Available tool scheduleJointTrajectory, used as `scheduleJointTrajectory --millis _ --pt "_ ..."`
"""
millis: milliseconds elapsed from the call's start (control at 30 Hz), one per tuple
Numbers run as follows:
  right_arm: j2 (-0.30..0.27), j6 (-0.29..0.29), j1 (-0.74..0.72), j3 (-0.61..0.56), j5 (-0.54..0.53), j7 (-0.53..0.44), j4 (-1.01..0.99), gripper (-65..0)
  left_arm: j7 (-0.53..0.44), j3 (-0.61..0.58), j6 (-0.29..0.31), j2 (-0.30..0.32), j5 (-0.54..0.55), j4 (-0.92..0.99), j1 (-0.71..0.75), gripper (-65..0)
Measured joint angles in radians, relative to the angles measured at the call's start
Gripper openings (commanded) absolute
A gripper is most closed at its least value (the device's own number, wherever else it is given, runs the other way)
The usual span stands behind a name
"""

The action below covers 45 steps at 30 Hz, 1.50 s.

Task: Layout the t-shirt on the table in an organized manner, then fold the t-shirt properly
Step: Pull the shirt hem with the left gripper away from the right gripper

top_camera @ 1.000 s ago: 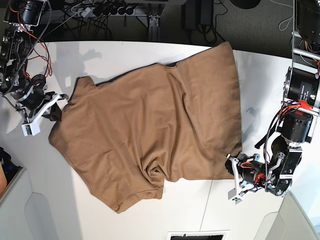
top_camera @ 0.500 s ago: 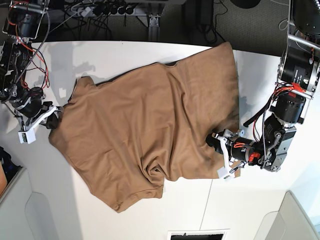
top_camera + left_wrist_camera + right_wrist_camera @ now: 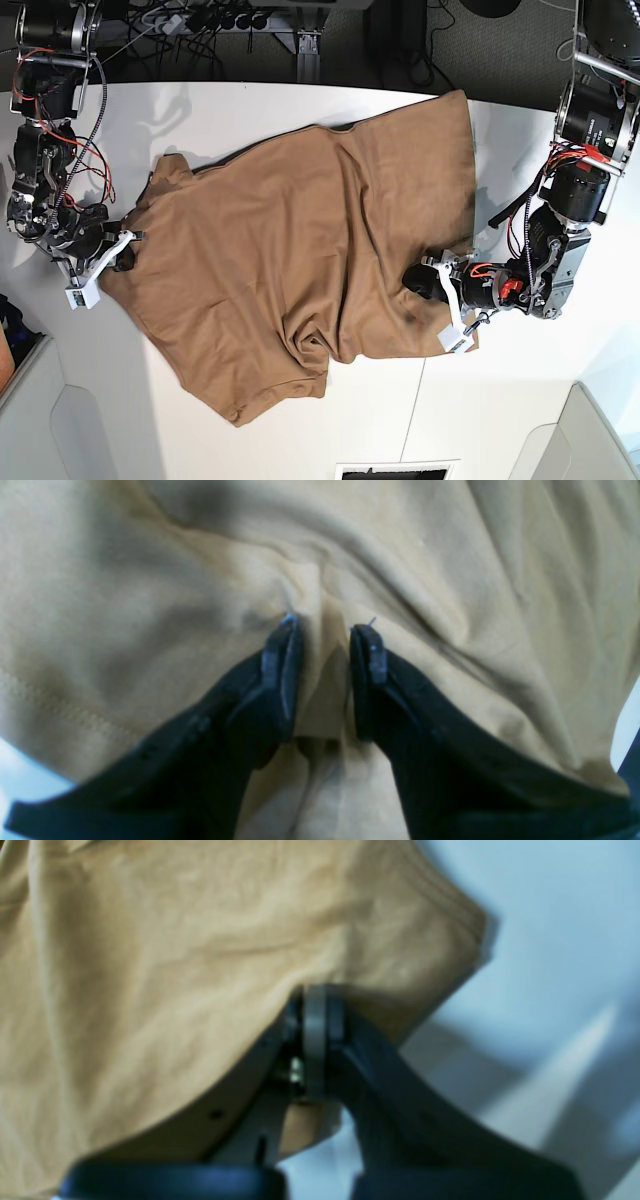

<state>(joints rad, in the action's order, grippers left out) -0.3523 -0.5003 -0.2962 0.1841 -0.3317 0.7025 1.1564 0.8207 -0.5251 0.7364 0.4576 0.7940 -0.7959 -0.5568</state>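
Tan-brown t-shirt (image 3: pixel 300 260) spread crumpled across the white table (image 3: pixel 250 110), skewed diagonally, with a small dark fold toward the table's far edge and one corner reaching the far edge at upper right of the base view. Bunched wrinkles gathered near the shirt's lower middle; a lower flap extending toward the near edge. Thin dark seam line of the table visible near the right-hand side of the near edge.

Left gripper (image 3: pixel 428 282) at the base view's right, lying over the shirt's right-hand margin near a stitched hem. In the left wrist view, left gripper (image 3: pixel 325 630) with black jaws partly apart, tips pressed onto the fabric (image 3: pixel 200 580), a raised ridge of cloth standing between them; whether the ridge is actually pinched cannot be told.

Right gripper (image 3: pixel 120 255) at the base view's left, at the shirt's left-hand edge below the sleeve. In the right wrist view, right gripper (image 3: pixel 315 1000) with jaws fully together, tips over the fabric near its edge; hemmed corner of cloth beside it, white table surface (image 3: pixel 550 940) to the right, view blurred.
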Motion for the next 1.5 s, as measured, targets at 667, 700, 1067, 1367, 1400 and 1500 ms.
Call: scheduleJointTrajectory --millis 667,700,1067,1367,1400,1500 --pt "-0.002 0.048 0.016 0.282 -0.075 0.093 0.132 -65.0 0.034 -0.012 -0.082 0.075 -0.187 0.014 -0.099 -43.7" --pt "-0.002 0.048 0.017 0.288 -0.074 0.096 0.132 -65.0 0.042 -0.013 -0.084 0.075 -0.198 0.016 -0.108 -43.7" --pt "0.0 0.085 0.055 0.315 -0.103 0.114 0.132 -65.0 0.151 0.02 -0.061 0.085 -0.039 0.016 -0.15 -43.7" --pt "0.001 0.031 0.048 0.227 -0.155 0.057 0.128 -65.0 0.312 0.241 -0.048 0.102 0.25 0.008 -0.118 -43.7" --pt "0.004 0.025 0.04 0.206 -0.157 0.052 0.128 -65.0 0.315 0.248 -0.048 0.101 0.249 0.008 -0.108 -44.0" --pt "0.004 0.022 0.001 0.122 -0.138 0.032 0.128 -65.0 0.316 0.249 -0.047 0.099 0.247 0.008 -0.071 -52.0"
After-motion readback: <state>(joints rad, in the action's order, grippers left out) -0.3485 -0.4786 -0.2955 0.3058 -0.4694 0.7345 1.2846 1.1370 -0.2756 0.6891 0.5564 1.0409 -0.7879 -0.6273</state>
